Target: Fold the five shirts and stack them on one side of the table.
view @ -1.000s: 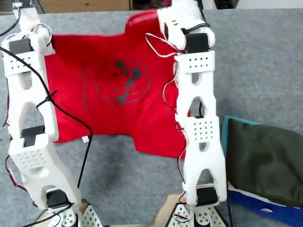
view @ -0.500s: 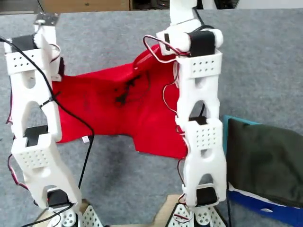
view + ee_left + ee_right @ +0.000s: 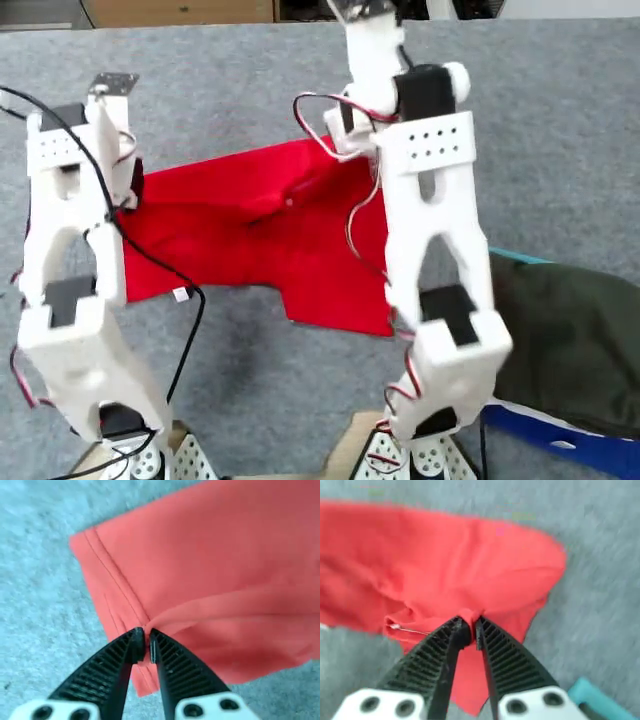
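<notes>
**As both pincers clamped it, red shirt hung half raised**

While its near half lay flat on the grey table (image 3: 560, 120), the red shirt (image 3: 250, 240) sat mid-table between the two arms, with its far edge lifted and sagging in a soft ridge. A small white tag (image 3: 181, 293) showed at the near hem, and one sleeve (image 3: 340, 300) stuck out toward the arms' bases on the right arm's side.

The left pincer (image 3: 145, 642) was closed on the shirt, its black ribbed fingers (image 3: 107, 667) nipping a fold of cloth just beside a stitched hem. From that pinch a taut crease ran away across the fabric. The right pincer (image 3: 470, 627) was likewise clamped on the shirt, a small bunch of red cloth squeezed between its tips and the rest draped loosely below over the table.

Near the right arm (image 3: 430, 250), well apart from the red shirt, a green shirt (image 3: 570, 340) lay folded. It rested on blue cloth (image 3: 560, 445) whose edges showed beneath it at the table's near right side.
</notes>
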Controlling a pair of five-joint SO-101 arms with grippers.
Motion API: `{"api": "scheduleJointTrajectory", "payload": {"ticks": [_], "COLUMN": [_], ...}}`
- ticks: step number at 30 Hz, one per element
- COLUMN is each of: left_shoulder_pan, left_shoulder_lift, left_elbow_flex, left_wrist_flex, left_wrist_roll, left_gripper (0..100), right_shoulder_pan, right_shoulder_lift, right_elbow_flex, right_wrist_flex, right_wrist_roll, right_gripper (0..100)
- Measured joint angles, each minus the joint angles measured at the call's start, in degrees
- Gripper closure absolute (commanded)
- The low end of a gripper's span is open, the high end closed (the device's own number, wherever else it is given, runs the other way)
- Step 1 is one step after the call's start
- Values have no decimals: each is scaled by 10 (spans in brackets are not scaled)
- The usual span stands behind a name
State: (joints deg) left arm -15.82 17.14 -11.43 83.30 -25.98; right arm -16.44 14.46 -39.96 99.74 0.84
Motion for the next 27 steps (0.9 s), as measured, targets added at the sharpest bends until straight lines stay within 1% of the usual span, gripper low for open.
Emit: {"api": "scheduleJointTrajectory", "payload": {"ticks": [2,6,8,12,16,21,24,27], "left_shoulder_pan": [3,-3,-4,-4,-5,-6,-9,-11], "left_shoulder_lift": [-67,-210,-265,-324,-360,-402,-432,-454], "left_elbow_flex": [93,280,351,411,420,452,491,534], "left_wrist_flex": [-49,-159,-187,-184,-157,-122,-120,-130], "left_wrist_roll": [2,44,55,61,61,37,20,17], "left_gripper": [982,982,982,982,982,982,982,982], "right_shoulder_pan": [-4,-4,-4,-4,-4,-4,-4,15], "right_shoulder_lift": [-47,-142,-190,-290,-386,-485,-529,-549], "right_elbow_flex": [88,267,357,510,622,724,775,813], "right_wrist_flex": [-24,-89,-123,-166,-172,-171,-171,-189], "right_wrist_roll": [-4,-16,-21,-22,-35,-39,-39,-39], "right_gripper": [994,994,994,994,994,994,994,994]}}
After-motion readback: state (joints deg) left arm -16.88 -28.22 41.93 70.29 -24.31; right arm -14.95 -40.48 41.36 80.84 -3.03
